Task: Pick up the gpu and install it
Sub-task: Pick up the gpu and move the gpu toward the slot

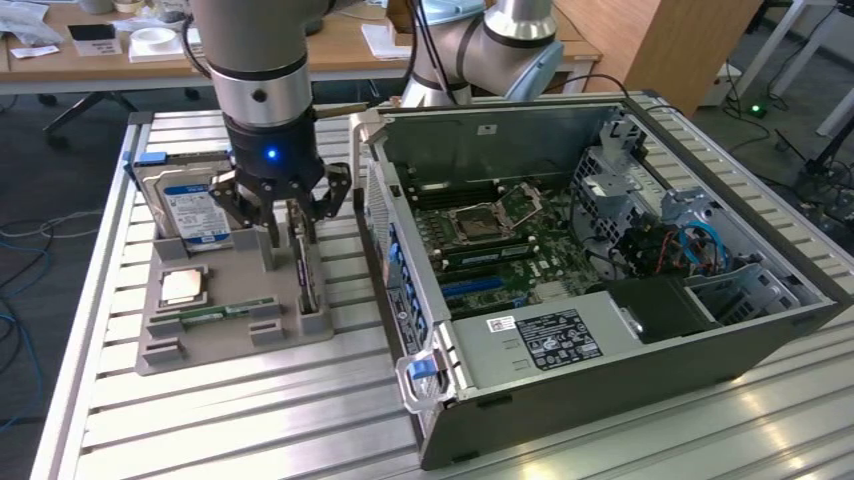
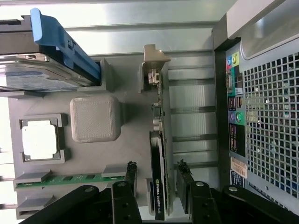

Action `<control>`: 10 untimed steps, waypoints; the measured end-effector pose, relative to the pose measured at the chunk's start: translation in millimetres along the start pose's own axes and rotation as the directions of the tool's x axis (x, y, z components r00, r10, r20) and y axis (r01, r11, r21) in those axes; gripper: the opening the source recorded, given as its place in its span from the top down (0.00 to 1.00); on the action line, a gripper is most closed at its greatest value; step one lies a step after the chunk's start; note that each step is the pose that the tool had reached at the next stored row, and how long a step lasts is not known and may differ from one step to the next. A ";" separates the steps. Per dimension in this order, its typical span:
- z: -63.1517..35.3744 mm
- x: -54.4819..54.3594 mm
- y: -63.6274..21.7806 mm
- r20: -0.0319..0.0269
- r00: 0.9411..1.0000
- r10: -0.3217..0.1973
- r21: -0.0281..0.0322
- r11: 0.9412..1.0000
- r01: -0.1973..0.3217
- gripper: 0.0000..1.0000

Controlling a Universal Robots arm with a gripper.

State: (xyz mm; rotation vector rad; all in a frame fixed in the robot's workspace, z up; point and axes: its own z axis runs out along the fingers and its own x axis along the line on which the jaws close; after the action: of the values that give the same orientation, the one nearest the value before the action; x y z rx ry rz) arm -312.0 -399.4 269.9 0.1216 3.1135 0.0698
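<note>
The arm (image 1: 260, 60) comes straight down from twelve o'clock in the exterior view, wrist vertical, with a blue light (image 1: 272, 154) glowing on the housing above the pincer (image 1: 284, 222). The pincer stands apart. Its black fingers (image 2: 131, 173) sit one on each side of the gpu (image 1: 308, 285), and the wrist view shows a sliver of gap on both sides, so nothing is clamped. The gpu stands on its long edge in a slot of the grey holder tray (image 1: 234, 345). The tray lies on the ribbed metal desk (image 1: 200, 420), at nine o'clock from the open computer case (image 1: 601, 400). In the exterior view the card is a thin dark sliver with its upper end hidden behind the fingers, and its fan face cannot be made out. The arm's upper part is cut off by the frame edge. The wrist view looks along the card's edge and shows its silver end bracket (image 2: 154, 60) at the end away from the fingers. It also shows small lettering on the black shroud and the case's perforated rear panel (image 2: 271, 121) just beside the tray. In the exterior view the tray also carries a hard drive (image 1: 198, 208) at ten o'clock from the gpu, a processor chip (image 1: 183, 288) at nine o'clock and a green RAM stick (image 1: 214, 312) at eight o'clock. The exterior view looks into the case onto the motherboard (image 1: 514, 235).
</note>
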 end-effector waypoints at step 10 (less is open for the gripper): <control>10.3 0.2 -0.4 0.003 1.000 -0.002 0.004 1.000 0.002 0.53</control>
State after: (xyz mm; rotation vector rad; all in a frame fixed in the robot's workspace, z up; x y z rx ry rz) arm -312.0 -399.3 259.6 0.1193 3.1112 0.0639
